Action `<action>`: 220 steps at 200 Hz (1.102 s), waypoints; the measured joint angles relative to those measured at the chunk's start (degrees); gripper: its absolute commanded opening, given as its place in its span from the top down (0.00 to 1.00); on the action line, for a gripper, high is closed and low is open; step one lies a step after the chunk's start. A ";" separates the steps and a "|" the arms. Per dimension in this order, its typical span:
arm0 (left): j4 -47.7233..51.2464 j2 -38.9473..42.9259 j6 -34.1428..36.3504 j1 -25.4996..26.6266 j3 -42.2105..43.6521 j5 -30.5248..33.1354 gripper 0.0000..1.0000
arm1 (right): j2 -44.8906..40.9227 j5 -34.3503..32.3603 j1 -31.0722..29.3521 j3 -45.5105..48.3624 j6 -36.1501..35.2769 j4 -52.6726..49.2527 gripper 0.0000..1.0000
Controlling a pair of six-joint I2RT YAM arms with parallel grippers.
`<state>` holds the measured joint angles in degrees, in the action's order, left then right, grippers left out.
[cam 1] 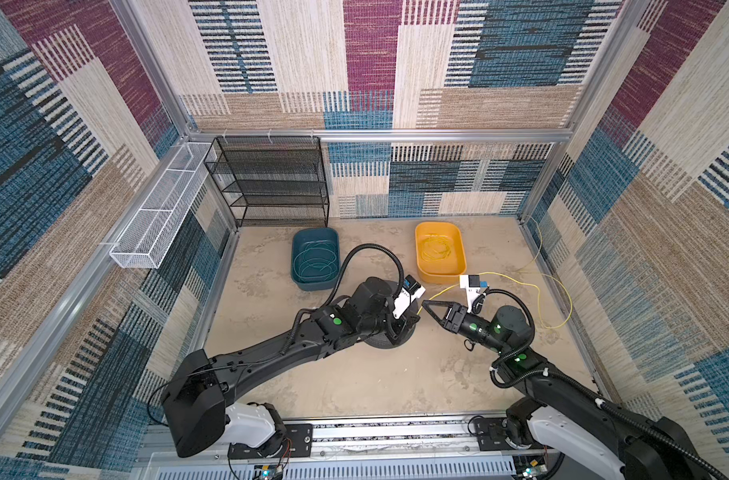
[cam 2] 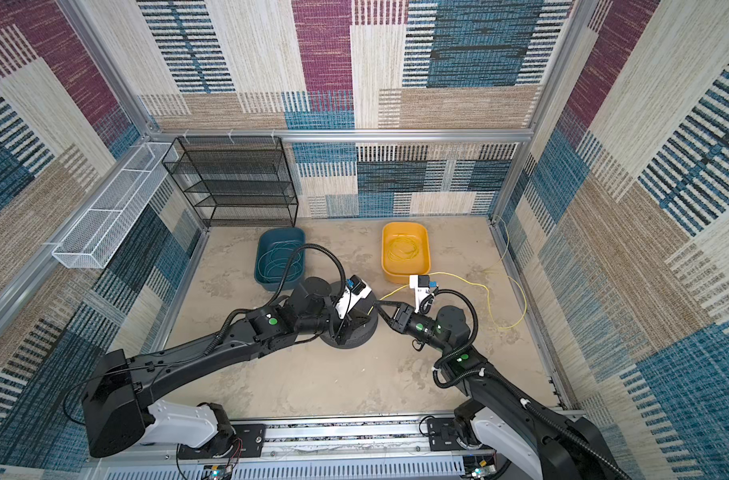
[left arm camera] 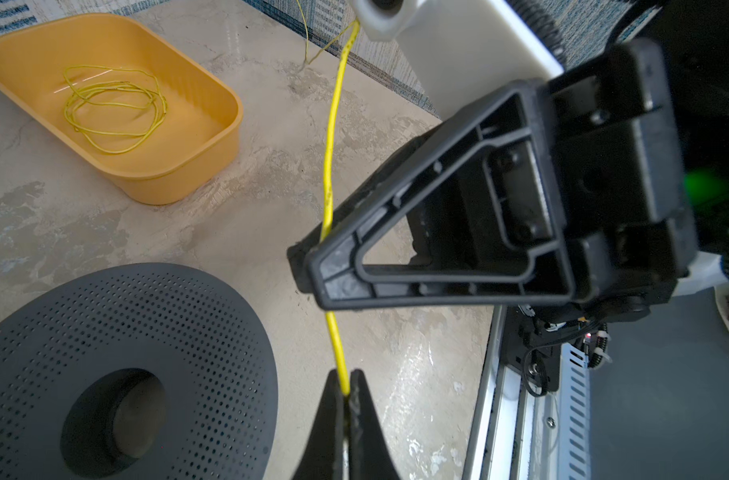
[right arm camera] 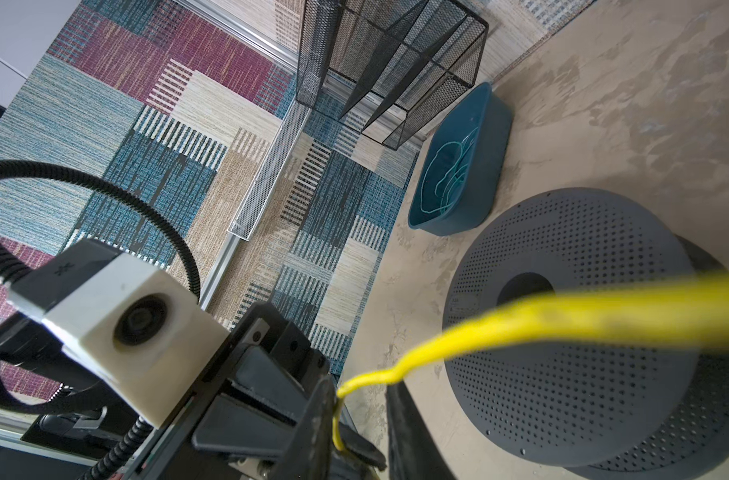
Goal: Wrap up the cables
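Resting on the beige table (cam 1: 354, 382), a perforated grey spool (left arm camera: 146, 316) is noted at centre. Behind it, a yellow bin (left arm camera: 159, 183) holds a coiled cable (left arm camera: 113, 112). The left gripper (left arm camera: 346, 399) is pinched tight on the yellow cable (left arm camera: 328, 166) just beside the spool. The right gripper (right arm camera: 359, 388) is narrowly parted, with the cable passing through the gap and touching one finger; the rest trails rightward over the table.

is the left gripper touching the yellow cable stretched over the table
Touching. The left wrist view shows the yellow cable pinched between the closed fingertips of the left gripper, with no gap on either side.
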<state>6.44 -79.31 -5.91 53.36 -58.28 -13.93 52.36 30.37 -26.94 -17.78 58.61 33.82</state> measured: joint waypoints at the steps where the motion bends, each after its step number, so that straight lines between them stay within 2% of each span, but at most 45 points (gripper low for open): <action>1: 0.00 0.00 -0.02 0.00 0.00 0.00 1.00 | 0.02 0.00 0.00 -0.02 0.02 0.04 0.87; 54: 0.04 -0.02 -0.13 0.00 0.00 -1.22 1.00 | 0.07 -0.61 -0.09 -0.59 0.02 0.92 0.90; 73: 0.26 -0.04 -0.13 0.00 0.00 -1.42 1.00 | 0.07 -0.61 -0.09 -0.59 0.02 0.96 1.00; 88: 0.33 -0.04 -0.13 0.00 0.00 -1.42 1.00 | -0.15 -0.68 -0.09 -0.55 0.22 0.96 1.00; 111: 0.52 0.28 -0.13 0.00 0.02 -1.11 0.60 | -0.83 -1.29 -0.11 -0.46 0.02 0.74 1.00; 127: 1.40 1.79 -0.24 0.00 1.01 0.85 0.45 | -1.05 -2.71 -0.09 -0.48 -0.28 0.55 1.00; 161: 0.70 9.90 -4.15 -2.64 9.55 6.93 0.34 | 0.26 -4.02 -0.09 -0.57 -1.95 -0.31 1.00; 198: -1.09 16.87 -16.98 -15.58 21.57 9.46 0.30 | 4.50 -4.79 -0.09 -1.16 -3.39 -0.22 1.00; 220: -4.37 16.22 -24.15 -21.86 26.93 5.97 0.29 | 6.38 -4.90 -0.09 -1.62 -4.26 -0.11 1.00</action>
<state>2.07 -63.09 -30.06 31.51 -31.35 -7.97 58.74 25.47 -27.03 -19.40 54.35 33.71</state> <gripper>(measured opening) 0.714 0.061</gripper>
